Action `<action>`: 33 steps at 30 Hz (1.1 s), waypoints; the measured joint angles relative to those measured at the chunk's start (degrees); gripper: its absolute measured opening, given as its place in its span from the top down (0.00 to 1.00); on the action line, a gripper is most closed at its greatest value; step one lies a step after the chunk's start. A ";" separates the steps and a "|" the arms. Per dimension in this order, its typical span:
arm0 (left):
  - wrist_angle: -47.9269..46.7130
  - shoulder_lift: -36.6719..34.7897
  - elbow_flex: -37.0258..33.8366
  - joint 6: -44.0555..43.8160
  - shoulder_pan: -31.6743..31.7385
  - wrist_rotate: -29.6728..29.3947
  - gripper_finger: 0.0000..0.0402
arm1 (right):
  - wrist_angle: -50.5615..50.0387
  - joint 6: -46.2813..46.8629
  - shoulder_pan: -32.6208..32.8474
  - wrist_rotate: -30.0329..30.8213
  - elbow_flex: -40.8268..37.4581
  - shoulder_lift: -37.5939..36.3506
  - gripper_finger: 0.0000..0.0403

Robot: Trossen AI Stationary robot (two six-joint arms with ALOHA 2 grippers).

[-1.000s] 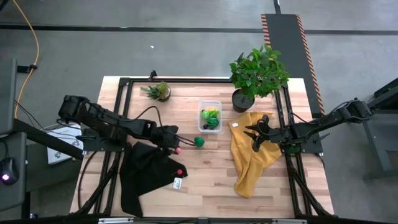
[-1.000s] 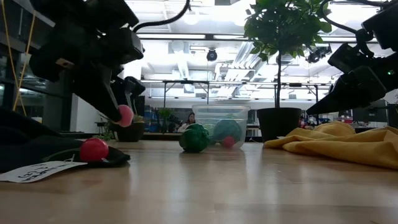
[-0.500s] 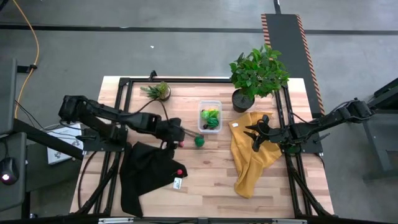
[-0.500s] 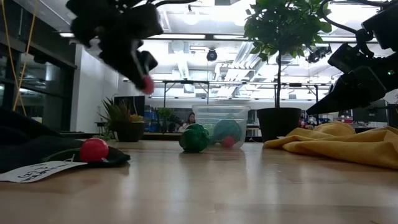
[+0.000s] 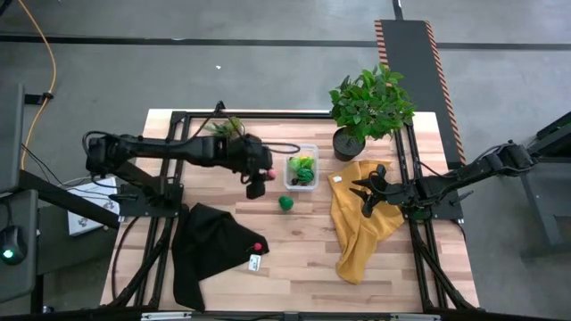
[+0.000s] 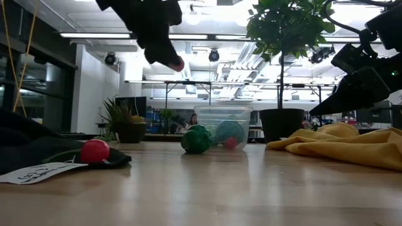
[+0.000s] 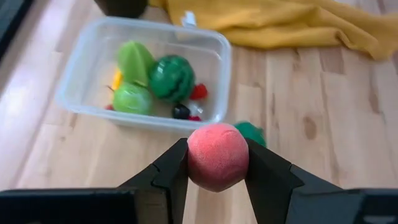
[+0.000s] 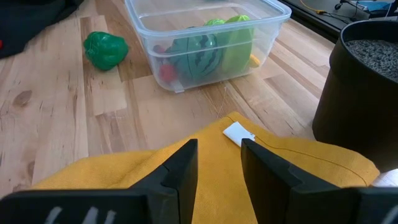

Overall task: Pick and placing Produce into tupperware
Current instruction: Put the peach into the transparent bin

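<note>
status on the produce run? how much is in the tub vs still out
Done: striped melon and green pieces sit in the tupperware. In hand: left end effector holds a pink ball near the tub. Left: green piece on the table, red ball on the black cloth.

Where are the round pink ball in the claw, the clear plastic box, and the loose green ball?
round pink ball (image 7: 217, 155), left wrist view, centre of its front.
clear plastic box (image 7: 224, 59), left wrist view, its rim.
loose green ball (image 5: 285, 203), high view, its top.
</note>
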 joint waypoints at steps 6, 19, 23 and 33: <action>1.30 0.04 0.72 -0.10 3.14 -1.16 0.69 | 0.00 0.00 0.00 0.00 0.00 -0.02 0.72; 12.18 3.27 0.77 1.76 8.81 4.77 0.69 | -0.04 0.00 -0.01 0.00 0.00 -0.01 0.72; 16.18 6.02 0.77 4.41 9.87 5.86 0.69 | -0.21 0.00 -0.02 0.00 0.00 0.00 0.72; 25.14 13.64 0.73 6.32 10.56 11.80 0.69 | -0.35 0.00 0.00 0.00 0.00 0.00 0.72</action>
